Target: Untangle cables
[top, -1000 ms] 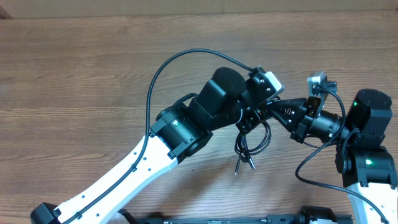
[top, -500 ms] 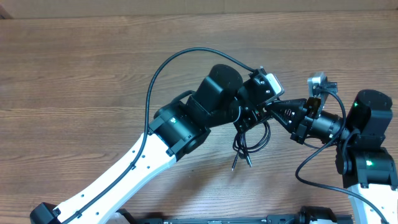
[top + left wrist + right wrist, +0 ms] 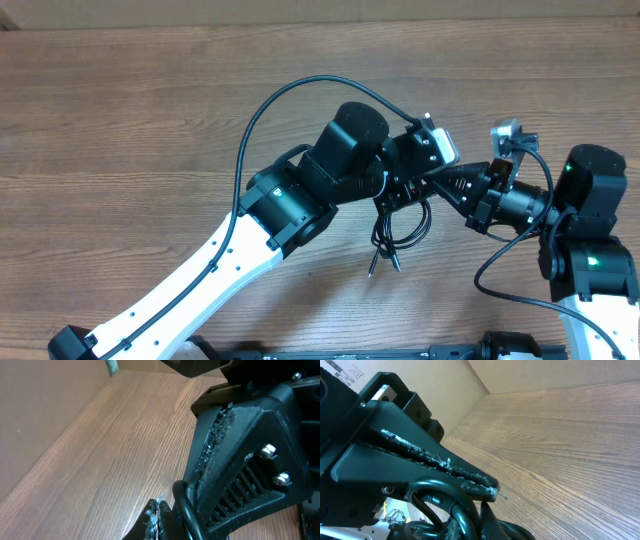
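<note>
The cables (image 3: 402,232) are thin black cords wound in loops, trailing below the two grippers, with plug ends (image 3: 374,266) toward the table's front. My left gripper (image 3: 404,186) and right gripper (image 3: 436,186) meet tip to tip over the top of the bundle. In the left wrist view the left gripper (image 3: 159,512) is shut, and a loop of the cables (image 3: 181,506) runs tight against its fingers. The right wrist view shows the right gripper (image 3: 486,510) shut, with loops of the cables (image 3: 447,494) wrapped round it. The exact pinch points are hidden.
The wooden table (image 3: 120,120) stretches bare to the left and back. A thick black arm cable (image 3: 290,95) arcs over the left arm. The right arm's base (image 3: 592,262) stands at the right edge, and a rail (image 3: 400,352) runs along the front.
The left arm has swung slightly left and back. The cable bundle and its plug ends have shifted a little left with it. Both grippers stay shut.
</note>
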### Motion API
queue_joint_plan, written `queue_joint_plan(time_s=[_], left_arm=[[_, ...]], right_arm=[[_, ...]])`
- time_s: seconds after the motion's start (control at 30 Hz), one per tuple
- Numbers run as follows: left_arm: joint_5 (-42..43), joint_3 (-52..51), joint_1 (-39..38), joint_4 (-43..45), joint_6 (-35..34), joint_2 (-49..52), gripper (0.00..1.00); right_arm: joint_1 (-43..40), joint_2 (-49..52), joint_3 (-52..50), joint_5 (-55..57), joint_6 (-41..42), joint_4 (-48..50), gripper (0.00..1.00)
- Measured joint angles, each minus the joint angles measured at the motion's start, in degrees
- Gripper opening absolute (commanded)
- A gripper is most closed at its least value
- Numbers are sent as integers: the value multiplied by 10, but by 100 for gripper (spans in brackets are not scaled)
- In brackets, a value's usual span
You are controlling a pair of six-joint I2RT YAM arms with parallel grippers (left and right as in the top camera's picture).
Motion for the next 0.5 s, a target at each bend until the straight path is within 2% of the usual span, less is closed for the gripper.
queue_joint_plan(time_s=[0.1, 0.17, 0.33, 0.5], left_arm=[[-20, 2, 0, -11, -3, 0, 17], [-41, 3, 1, -19, -25, 0, 20], [-14, 3, 29, -33, -114, 0, 19], [35, 3, 59, -37, -151, 0, 12]], right_arm=[[3, 5, 0, 6, 0, -2, 4], [4, 9, 0, 16, 0, -2, 4], [4, 16, 0, 49, -2, 14, 4], [4, 17, 0, 64, -1, 14, 4]])
